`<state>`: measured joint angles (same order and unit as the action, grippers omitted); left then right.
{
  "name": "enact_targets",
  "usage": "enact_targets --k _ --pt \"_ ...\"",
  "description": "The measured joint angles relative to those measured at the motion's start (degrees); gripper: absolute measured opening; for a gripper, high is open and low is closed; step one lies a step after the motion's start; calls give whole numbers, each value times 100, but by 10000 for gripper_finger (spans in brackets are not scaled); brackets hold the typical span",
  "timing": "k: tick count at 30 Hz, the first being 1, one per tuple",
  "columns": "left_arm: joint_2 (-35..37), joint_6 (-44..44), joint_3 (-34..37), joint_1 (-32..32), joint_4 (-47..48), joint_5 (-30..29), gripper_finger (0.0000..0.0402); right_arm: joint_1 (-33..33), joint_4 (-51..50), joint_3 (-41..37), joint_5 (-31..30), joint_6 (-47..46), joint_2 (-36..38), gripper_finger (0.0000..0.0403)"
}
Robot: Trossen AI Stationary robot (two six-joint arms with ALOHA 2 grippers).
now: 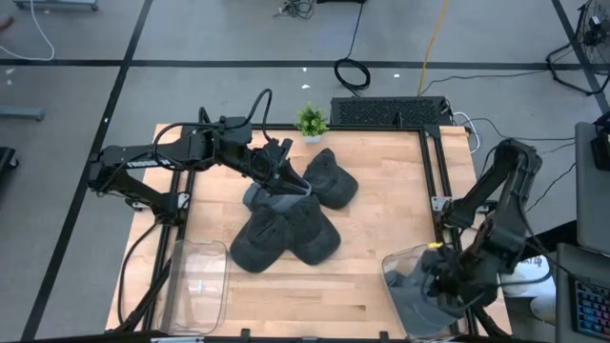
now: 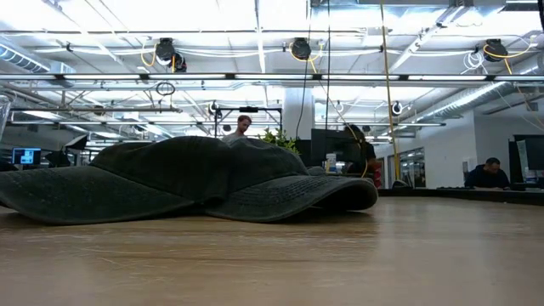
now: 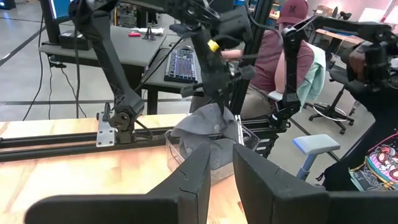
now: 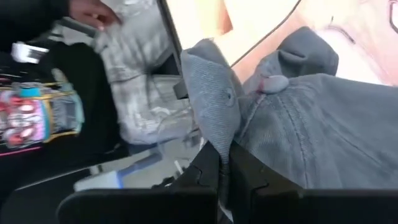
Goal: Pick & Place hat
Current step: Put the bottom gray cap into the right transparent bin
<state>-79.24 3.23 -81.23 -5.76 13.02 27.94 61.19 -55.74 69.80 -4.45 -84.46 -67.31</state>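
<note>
Several dark hats [image 1: 286, 233] lie in a pile at the middle of the table, with a lighter grey one [image 1: 270, 200] among them; the low view shows the pile [image 2: 195, 178] resting on its brims. My left gripper [image 1: 294, 183] hovers above the pile, pointing about level toward the table's right edge, its fingers [image 3: 199, 177] a narrow gap apart with nothing between them. My right gripper [image 1: 443, 276] is shut on a grey hat [image 4: 311, 130] at the clear bin [image 1: 419, 295] by the near right corner. My right gripper pinches a fold of the grey hat's crown cloth [image 4: 214, 140] between its two fingers, beside an eyelet and not far from the top button [image 4: 273, 82]. The fingers slant down from above. The hat [image 3: 208, 124] hangs slack below them, its lower part inside the bin.
A second clear bin [image 1: 195, 286] stands at the near left corner. A small potted plant [image 1: 311, 121] sits at the far edge. Past the table's right edge sits a person in a maroon shirt [image 3: 280, 56], and a hand [image 4: 93, 12] shows there too.
</note>
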Motion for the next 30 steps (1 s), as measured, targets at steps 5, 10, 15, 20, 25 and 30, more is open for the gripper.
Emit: enact_targets --k 5,10,15,20,25,30 --pt "1 0 0 0 0 -1 76 -162 291 0 -158 248 -376 0" --pt "1 0 0 0 0 0 76 -511 777 0 -741 641 -573 0" --pt "0 -1 0 0 0 0 76 -772 807 0 -885 707 -672 0" --pt "0 -1 0 0 0 0 76 -652 610 0 -777 536 -834 0" --pt "0 -1 0 0 2 0 76 -377 -43 0 -937 -88 -941 0" --pt "2 -1 0 0 0 0 76 -109 -501 -2 -1228 -678 -1041 0"
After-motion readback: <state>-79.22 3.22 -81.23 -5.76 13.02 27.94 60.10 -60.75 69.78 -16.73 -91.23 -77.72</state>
